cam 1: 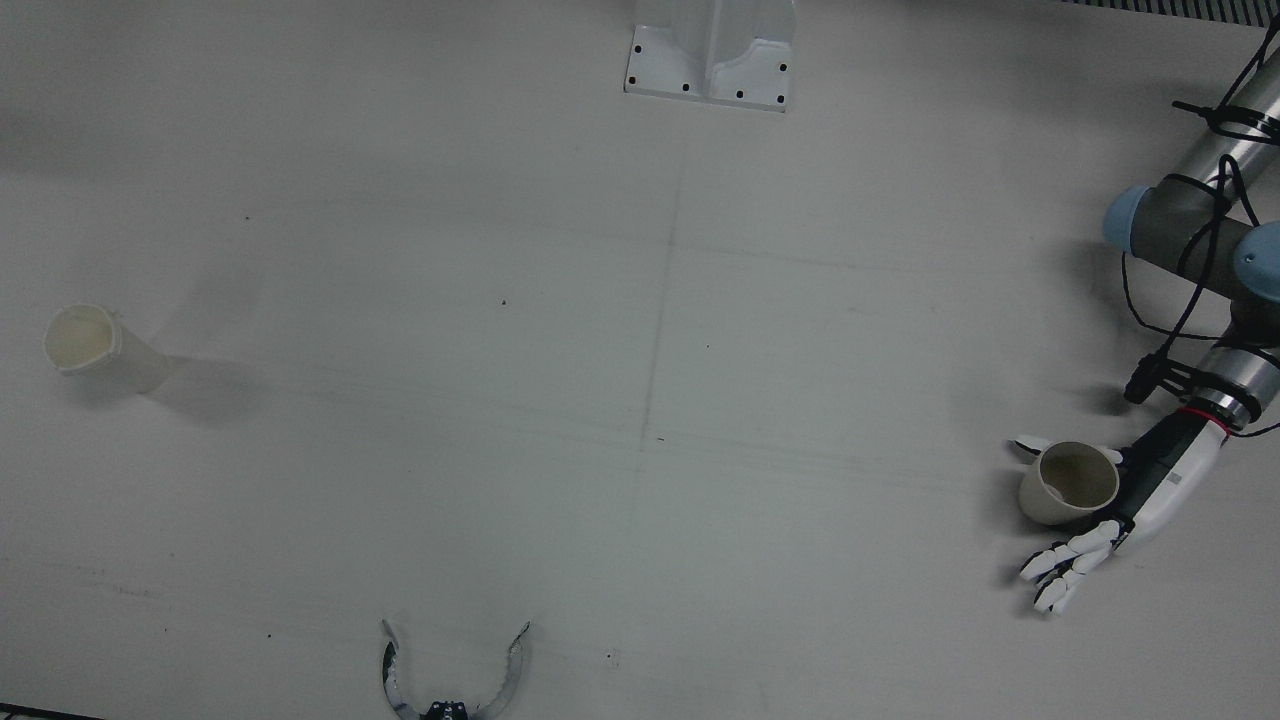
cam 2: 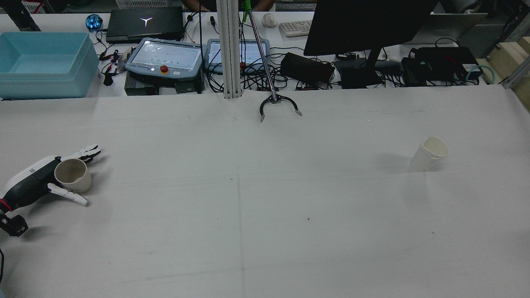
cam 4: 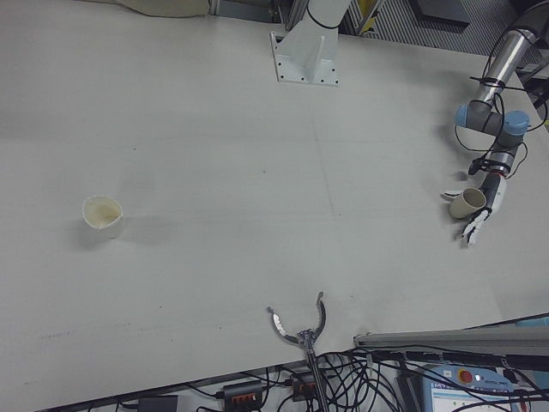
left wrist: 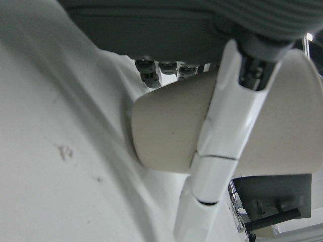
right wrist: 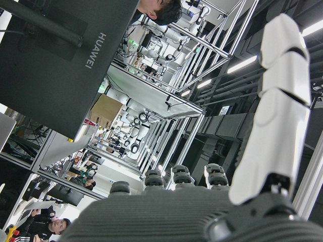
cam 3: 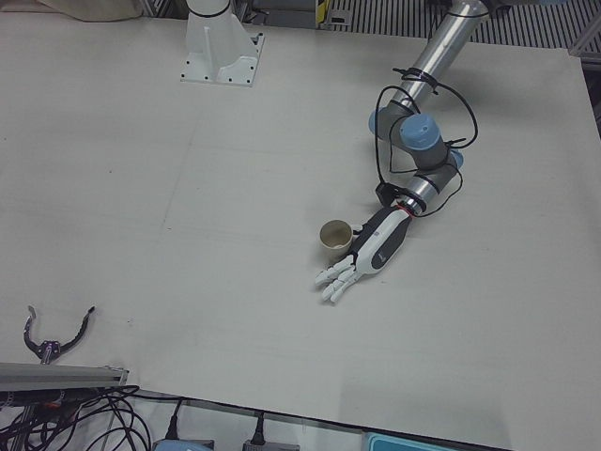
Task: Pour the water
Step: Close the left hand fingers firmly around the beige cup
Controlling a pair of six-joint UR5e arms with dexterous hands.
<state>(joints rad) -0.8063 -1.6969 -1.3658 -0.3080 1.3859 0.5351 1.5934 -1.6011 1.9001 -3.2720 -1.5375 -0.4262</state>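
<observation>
A beige cup [cam 1: 1068, 485] stands upright near the table's edge on my left arm's side, also in the rear view [cam 2: 73, 175]. My left hand [cam 1: 1140, 500] lies low beside it, open. The cup sits between the thumb and the straight fingers [cam 1: 1065, 565]. In the left hand view the thumb [left wrist: 222, 151] crosses in front of the cup [left wrist: 166, 131]; I cannot tell if it touches. A white paper cup [cam 1: 95, 345] stands far across the table [cam 2: 428, 154]. My right hand [right wrist: 227, 201] shows only in its own view, one finger [right wrist: 275, 111] straight, holding nothing.
A black reach-grabber claw [cam 1: 455, 680] rests at the table's operator-side edge. The white pedestal [cam 1: 710, 50] stands at the robot-side edge. Monitors, pendants and a blue bin [cam 2: 41, 62] sit on the desk beyond the table.
</observation>
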